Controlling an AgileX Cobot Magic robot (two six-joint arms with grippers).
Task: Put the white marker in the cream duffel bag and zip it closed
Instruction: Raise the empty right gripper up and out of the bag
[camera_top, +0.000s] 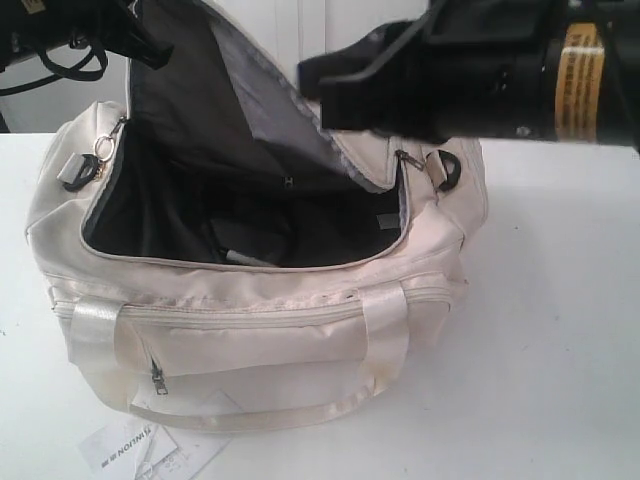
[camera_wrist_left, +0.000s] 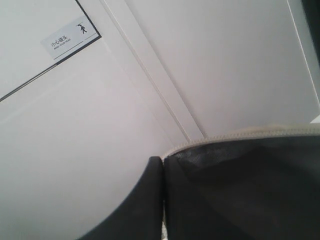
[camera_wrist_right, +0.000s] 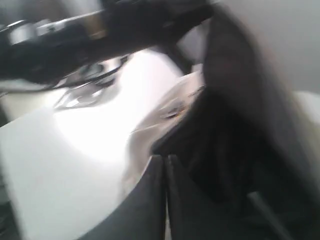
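One large soft cream fabric duffel bag sits in the centre of the exterior view on the white bench. Its curved top flap stands raised toward the upper middle, baring black lining. One shiny cream strap handle loops across its front, and one small zip pull hangs on the front pocket. Two black clips show, one at each end of the opening. One printed paper tag lies at the lower left.

Two black arms enter at the top, one from each corner. The left tool is clenched. The flap's cream zip edge starts right at its tips, but whether fabric is pinched there I cannot tell. The right tool, blurred, is clenched on nothing visible.

The slim white marker cannot be made out for certain. One pale sliver lies on the lining inside the bag, at the low centre of the opening.
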